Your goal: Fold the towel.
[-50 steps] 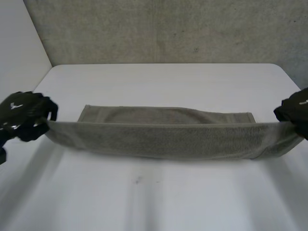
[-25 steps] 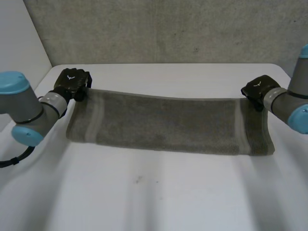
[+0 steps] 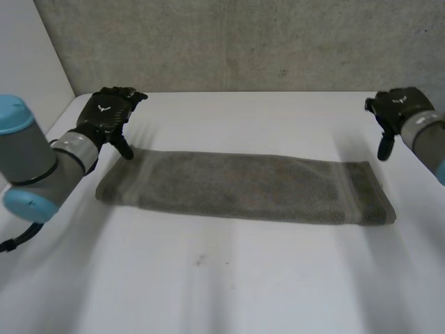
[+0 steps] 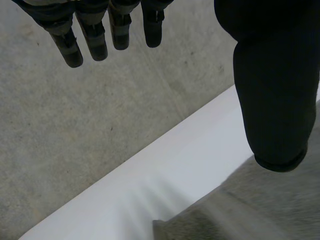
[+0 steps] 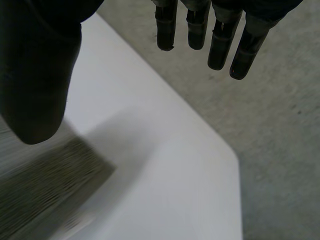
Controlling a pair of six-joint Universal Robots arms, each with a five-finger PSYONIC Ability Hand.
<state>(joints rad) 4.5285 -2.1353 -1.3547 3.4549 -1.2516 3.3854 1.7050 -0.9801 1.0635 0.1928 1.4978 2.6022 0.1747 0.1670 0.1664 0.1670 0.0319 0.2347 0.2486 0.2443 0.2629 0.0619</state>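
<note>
A grey-green towel (image 3: 243, 188) lies folded lengthwise into a long strip across the middle of the white table (image 3: 229, 278). My left hand (image 3: 108, 118) hovers open above the strip's far left corner, fingers (image 4: 95, 40) straight and thumb apart, holding nothing. The towel's corner (image 4: 240, 220) lies below that thumb. My right hand (image 3: 398, 111) is open too, lifted off the far right corner, with its fingers (image 5: 220, 45) spread. The towel's right end (image 5: 45, 185) lies under its thumb.
A grey concrete wall (image 3: 243, 42) rises behind the table's far edge. Bare white table stretches in front of the towel and beyond it. The table's far right corner (image 5: 225, 150) lies close past my right hand.
Both hands carried the towel's lifted edge away over the far edge, laid it down, then let go and rose. The towel now lies flat as a doubled strip.
</note>
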